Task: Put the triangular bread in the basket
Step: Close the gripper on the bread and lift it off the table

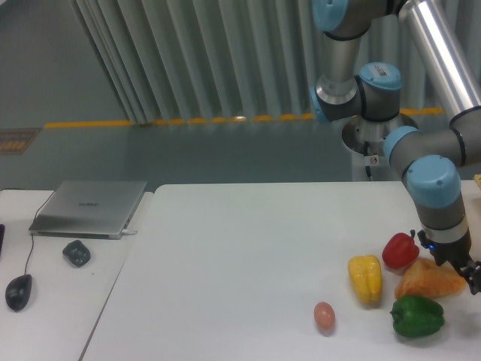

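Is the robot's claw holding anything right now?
No. The gripper sits at the picture's edge, by the right end of the bread, fingers mostly hidden.

Bread (427,281) right of yellow pepper (egg (324,315) left)

Matt, rough-crusted triangular bread (428,281); glossy smooth peppers (365,278); brushed-metal laptop (90,207); matt white table (240,256).
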Controlling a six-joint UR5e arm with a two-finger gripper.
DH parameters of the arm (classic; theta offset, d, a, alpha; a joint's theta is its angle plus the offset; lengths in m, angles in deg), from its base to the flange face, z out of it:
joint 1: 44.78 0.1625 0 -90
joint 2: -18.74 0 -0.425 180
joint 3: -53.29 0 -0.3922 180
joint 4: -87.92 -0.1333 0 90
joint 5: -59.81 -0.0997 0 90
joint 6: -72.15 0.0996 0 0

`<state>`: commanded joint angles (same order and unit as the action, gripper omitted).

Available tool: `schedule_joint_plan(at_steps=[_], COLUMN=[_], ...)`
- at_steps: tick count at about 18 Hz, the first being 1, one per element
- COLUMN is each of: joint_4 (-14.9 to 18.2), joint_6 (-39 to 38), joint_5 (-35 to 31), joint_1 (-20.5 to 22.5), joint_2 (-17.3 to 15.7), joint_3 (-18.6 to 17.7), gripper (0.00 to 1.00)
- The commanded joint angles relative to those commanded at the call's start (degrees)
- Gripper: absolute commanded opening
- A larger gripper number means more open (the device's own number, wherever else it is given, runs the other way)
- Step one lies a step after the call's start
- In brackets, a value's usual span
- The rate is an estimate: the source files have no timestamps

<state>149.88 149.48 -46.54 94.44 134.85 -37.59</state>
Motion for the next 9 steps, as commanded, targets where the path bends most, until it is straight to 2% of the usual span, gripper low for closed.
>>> schedule_joint_plan(at_steps=[7,8,9], joint_4=[-0.09,-0.09,-0.09], joint_6=[1.24,1.94,2.73], joint_5=[-1.76,-1.76,-1.85], joint_1=[-0.26,-0.26,-0.35], joint_2=[0.88,1.05,1.23], joint_3=[-0.18,-0.18,-0.18], gripper=[1.00,0.98,0.88])
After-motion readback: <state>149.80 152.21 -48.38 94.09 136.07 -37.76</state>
